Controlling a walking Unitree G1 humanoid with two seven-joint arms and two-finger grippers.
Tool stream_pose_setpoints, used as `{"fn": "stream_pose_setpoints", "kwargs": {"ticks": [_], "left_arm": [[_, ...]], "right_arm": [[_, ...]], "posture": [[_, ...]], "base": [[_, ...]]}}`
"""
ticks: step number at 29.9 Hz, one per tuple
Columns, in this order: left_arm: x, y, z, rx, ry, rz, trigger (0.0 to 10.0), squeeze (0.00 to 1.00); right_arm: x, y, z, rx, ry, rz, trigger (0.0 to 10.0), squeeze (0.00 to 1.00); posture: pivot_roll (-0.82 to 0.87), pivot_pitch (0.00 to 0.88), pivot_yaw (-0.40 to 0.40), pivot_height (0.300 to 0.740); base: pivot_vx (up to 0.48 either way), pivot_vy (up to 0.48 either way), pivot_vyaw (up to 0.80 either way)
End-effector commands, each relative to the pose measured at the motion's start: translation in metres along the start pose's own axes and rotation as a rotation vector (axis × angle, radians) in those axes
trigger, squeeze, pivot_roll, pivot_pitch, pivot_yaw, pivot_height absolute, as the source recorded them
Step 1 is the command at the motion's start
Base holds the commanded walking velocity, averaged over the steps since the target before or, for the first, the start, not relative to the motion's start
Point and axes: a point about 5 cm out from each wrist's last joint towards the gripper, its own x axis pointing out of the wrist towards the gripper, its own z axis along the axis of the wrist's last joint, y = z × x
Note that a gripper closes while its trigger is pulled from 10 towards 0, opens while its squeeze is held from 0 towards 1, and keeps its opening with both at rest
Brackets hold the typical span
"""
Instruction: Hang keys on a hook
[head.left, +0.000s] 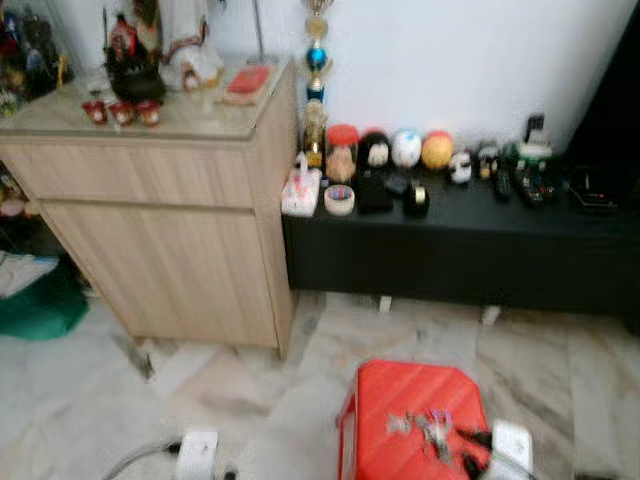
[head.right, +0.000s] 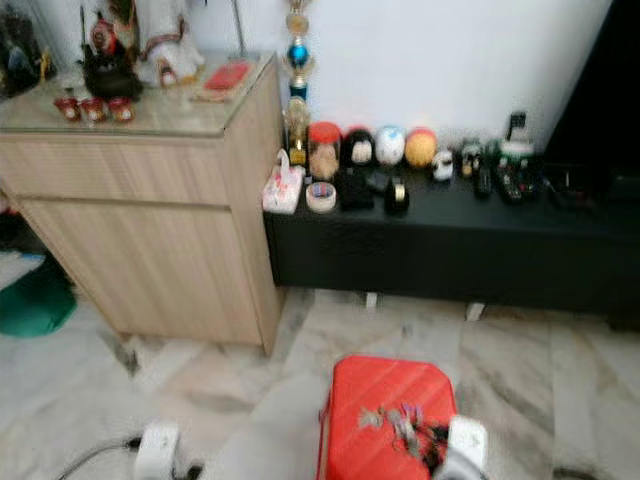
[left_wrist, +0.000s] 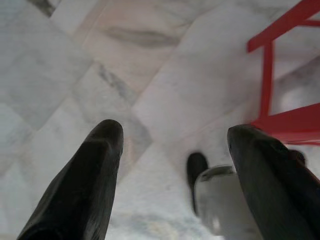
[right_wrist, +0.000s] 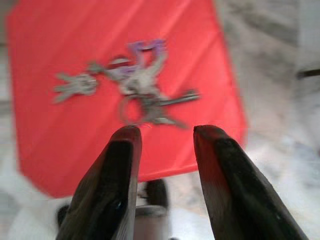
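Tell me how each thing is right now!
keys: lying flat on the stool, not held.
red stool: upright on the marble floor.
right gripper: fingers open, just short of the keys.
left gripper: fingers open, empty, above the floor.
cabinet: shut.

A bunch of keys lies on a red plastic stool on the marble floor, the right gripper just beside it. Behind stand a wooden cabinet and a low black bench lined with small ornaments.
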Motion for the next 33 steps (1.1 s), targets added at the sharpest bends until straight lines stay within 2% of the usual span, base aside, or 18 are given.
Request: {"fn": "stream_pose_setpoints", "kwargs": {"ticks": [1,6,8,9,12,13,15,16,17,18,20,23,27,33], "left_arm": [[-0.001,-0.003,-0.003,0.001,0.008,-0.003,10.0,0.00],[0.000,0.000,0.004,-0.001,-0.037,0.008,10.0,0.00],[0.003,0.006,0.025,-0.091,-0.143,0.032,10.0,0.00],[0.003,0.007,0.028,-0.103,-0.158,0.033,10.0,0.00],[0.003,0.010,0.052,-0.101,-0.284,0.022,10.0,0.00],[0.003,0.010,0.061,-0.102,-0.331,0.016,10.0,0.00],[-0.001,0.010,0.086,-0.114,-0.471,0.006,10.0,0.00],[-0.002,0.009,0.090,-0.117,-0.494,0.003,10.0,0.00],[-0.004,0.007,0.095,-0.103,-0.534,-0.007,10.0,0.00],[-0.007,0.004,0.101,-0.089,-0.586,-0.018,10.0,0.00],[-0.011,0.001,0.106,-0.098,-0.637,-0.024,10.0,0.00],[-0.015,-0.002,0.107,-0.060,-0.671,-0.040,10.0,0.00],[-0.025,-0.001,0.105,-0.087,-0.730,-0.024,10.0,0.00],[-0.028,-0.006,0.113,-0.093,-0.754,-0.042,10.0,0.00]], "right_arm": [[-0.001,-0.010,0.000,0.009,-0.007,-0.027,10.0,0.00],[-0.001,-0.009,0.002,0.023,-0.036,-0.021,10.0,0.00],[-0.002,-0.008,0.006,0.032,-0.093,0.001,10.0,0.00],[-0.002,-0.008,0.007,0.032,-0.102,0.006,10.0,0.00],[-0.003,-0.006,0.012,0.025,-0.164,0.044,10.0,0.00],[-0.004,-0.006,0.015,-0.004,-0.188,0.053,10.0,0.00],[-0.005,-0.007,0.020,-0.044,-0.249,0.048,10.0,0.00],[-0.006,-0.007,0.021,-0.041,-0.257,0.049,10.0,0.00],[-0.004,0.002,0.045,-0.044,-0.355,0.069,10.0,0.00],[-0.005,0.015,0.079,-0.054,-0.493,0.101,10.0,0.00],[-0.008,0.021,0.095,-0.072,-0.571,0.125,10.0,0.00],[-0.010,0.020,0.098,-0.092,-0.596,0.130,10.0,0.00],[-0.019,0.025,0.111,-0.111,-0.704,0.165,10.0,0.00],[-0.026,0.034,0.116,-0.149,-0.763,0.201,10.0,0.00]], "posture": [[0.01,0.013,0.013,0.740],[0.01,0.013,0.017,0.740],[0.01,0.019,0.018,0.740],[0.01,0.019,0.018,0.740],[0.01,0.029,0.014,0.740],[0.00,0.031,0.014,0.740],[0.00,0.033,0.012,0.740],[0.00,0.033,0.012,0.740],[-0.01,0.033,0.013,0.740],[-0.01,0.035,0.013,0.740],[-0.01,0.034,0.009,0.740],[-0.01,0.032,0.013,0.740],[-0.02,0.026,0.023,0.740],[-0.04,0.013,0.030,0.740]], "base": [[0.000,0.000,0.00],[0.000,0.000,0.00],[0.000,0.000,0.00],[0.000,0.000,0.00],[0.000,0.000,0.00],[0.000,0.000,0.00],[0.000,0.000,0.00],[0.000,0.000,0.00],[0.000,0.000,0.00],[0.000,0.000,0.00],[0.000,0.000,0.00],[0.000,0.000,0.00],[0.000,0.000,0.00],[0.000,0.000,0.00]]}}
